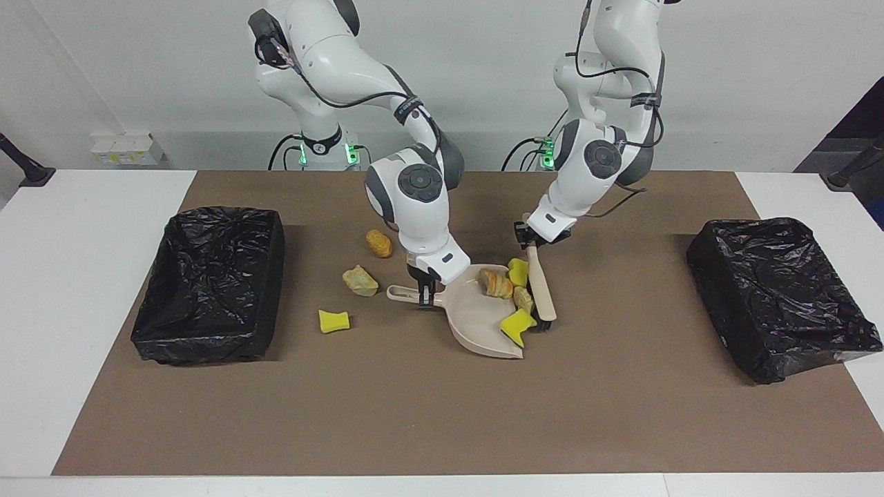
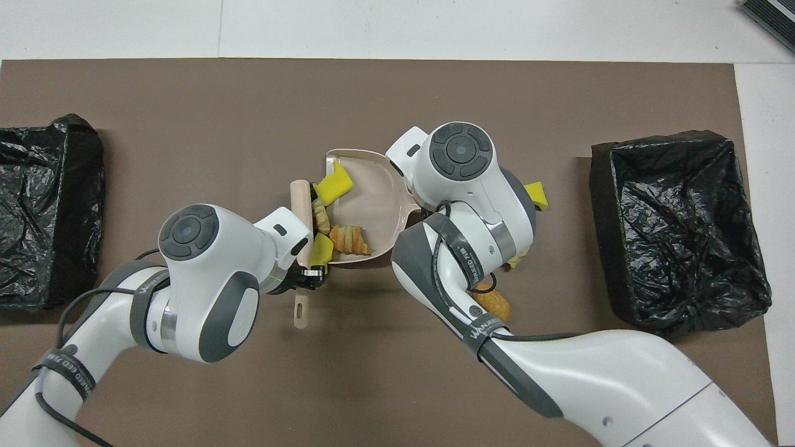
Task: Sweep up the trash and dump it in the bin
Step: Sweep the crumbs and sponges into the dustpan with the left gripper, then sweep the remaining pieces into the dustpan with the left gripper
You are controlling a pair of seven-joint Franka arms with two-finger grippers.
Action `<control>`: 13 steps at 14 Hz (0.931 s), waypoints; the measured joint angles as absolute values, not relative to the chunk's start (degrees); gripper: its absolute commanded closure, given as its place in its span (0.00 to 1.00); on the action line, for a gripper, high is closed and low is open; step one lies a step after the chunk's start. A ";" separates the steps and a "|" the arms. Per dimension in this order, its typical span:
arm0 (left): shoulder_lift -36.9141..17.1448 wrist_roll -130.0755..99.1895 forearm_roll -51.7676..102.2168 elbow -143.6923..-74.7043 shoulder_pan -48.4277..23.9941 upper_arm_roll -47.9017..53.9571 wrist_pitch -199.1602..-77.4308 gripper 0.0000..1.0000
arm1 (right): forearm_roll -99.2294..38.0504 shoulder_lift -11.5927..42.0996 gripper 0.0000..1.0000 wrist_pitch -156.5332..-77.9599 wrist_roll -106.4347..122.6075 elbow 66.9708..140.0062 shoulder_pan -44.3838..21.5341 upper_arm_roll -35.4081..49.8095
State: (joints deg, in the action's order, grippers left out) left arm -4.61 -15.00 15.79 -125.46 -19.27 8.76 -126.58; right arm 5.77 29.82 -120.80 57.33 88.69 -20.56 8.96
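Left gripper [image 1: 530, 243] angles brush [image 1: 541, 290] against dustpan [image 1: 476, 317].

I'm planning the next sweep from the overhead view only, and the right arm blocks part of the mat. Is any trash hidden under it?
Observer: Yes. A pale lump lies on the mat beside the dustpan handle, toward the right arm's end.
Operator: Is the pan gripped?
Observer: The right gripper is shut on the dustpan's handle.
Operator: And the brush?
Observer: The left gripper holds the brush, bristles down on the mat at the pan's mouth.
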 measured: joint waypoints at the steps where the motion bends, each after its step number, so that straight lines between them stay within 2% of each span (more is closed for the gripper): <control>1: -4.92 -14.99 16.07 -124.18 -20.57 8.81 -126.52 1.00 | 5.77 29.82 1.00 -120.80 57.70 88.68 -20.47 8.95; 4: -6.54 -15.00 16.37 -117.74 -21.50 8.68 -122.35 1.00 | 5.53 29.70 1.00 -120.80 59.69 88.66 -19.60 8.92; 7: -5.92 -15.00 16.37 -114.00 -20.22 7.25 -117.75 1.00 | 3.67 29.70 1.00 -120.86 63.00 88.66 -18.30 8.90; 13: -3.09 -14.67 13.04 -114.23 -10.19 6.53 -112.01 1.00 | 3.37 29.70 1.00 -121.04 64.10 88.66 -18.05 9.11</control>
